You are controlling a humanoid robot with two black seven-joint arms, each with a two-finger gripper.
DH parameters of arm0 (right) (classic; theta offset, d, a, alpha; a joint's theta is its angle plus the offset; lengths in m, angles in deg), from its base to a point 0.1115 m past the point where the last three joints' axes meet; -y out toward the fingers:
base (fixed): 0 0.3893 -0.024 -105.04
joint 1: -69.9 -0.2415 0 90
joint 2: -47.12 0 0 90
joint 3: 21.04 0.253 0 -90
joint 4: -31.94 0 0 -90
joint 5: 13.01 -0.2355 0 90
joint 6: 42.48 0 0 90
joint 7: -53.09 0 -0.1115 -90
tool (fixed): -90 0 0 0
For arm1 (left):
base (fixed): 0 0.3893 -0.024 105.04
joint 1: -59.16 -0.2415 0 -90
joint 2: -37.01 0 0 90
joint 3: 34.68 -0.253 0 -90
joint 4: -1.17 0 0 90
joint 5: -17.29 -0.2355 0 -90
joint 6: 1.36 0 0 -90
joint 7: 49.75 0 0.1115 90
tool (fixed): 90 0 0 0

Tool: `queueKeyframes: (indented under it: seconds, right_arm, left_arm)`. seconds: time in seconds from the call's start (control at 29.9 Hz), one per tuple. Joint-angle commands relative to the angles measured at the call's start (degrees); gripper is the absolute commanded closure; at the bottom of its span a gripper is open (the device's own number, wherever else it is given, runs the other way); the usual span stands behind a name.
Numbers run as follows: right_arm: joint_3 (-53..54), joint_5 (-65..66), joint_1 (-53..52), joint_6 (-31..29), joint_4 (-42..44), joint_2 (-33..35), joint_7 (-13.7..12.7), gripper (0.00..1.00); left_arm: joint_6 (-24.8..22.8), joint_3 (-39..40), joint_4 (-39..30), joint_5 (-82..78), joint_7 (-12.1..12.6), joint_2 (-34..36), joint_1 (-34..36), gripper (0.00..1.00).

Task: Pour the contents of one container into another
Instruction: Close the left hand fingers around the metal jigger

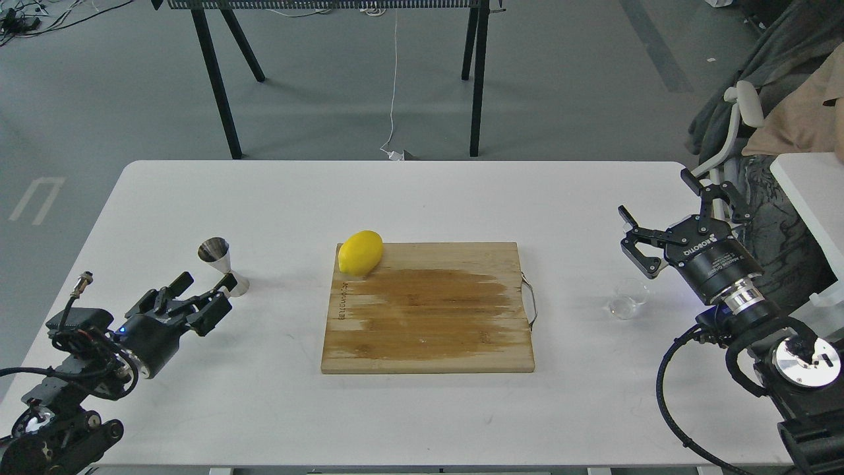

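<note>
The small clear glass cup (628, 299) stands upright on the white table at the right, just in front of and below my right gripper (659, 198). That gripper is open, its fingers spread wide, holding nothing. The steel hourglass jigger (223, 264) stands upright at the left of the table. My left gripper (206, 285) is open just in front of the jigger, its fingertips close to the jigger's base, nothing between them.
A wooden cutting board (428, 310) with a wet patch lies in the table's middle, a yellow lemon (361, 252) on its far left corner. A metal handle (531, 300) sticks out of the board's right edge. A chair stands off the table's right side.
</note>
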Motion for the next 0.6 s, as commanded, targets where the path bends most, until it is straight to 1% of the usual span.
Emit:
queueKeyframes:
  seconds: [0.0,0.23,0.44,0.57]
  right_arm:
    - [-0.02,0.01,0.00,0.00,-0.11,0.00,-0.03,0.01]
    - [-0.02,0.01,0.00,0.00,-0.20,0.00,-0.03,0.01]
    - [0.07,0.01,-0.09,0.00,-0.20,0.00,-0.03,0.01]
    - [0.07,-0.08,-0.18,0.00,-0.20,0.00,-0.03,0.01]
  left_arm:
    - [-0.01,-0.02,2.54,0.00,0.00,-1.58,1.19,0.02]
    - [-0.01,-0.11,5.88,-0.09,0.00,-4.22,2.95,0.02]
    - [-0.01,-3.36,9.40,0.26,0.00,-6.50,5.76,0.03]
    - [-0.01,-3.71,11.51,0.26,0.00,-8.35,6.91,0.04]
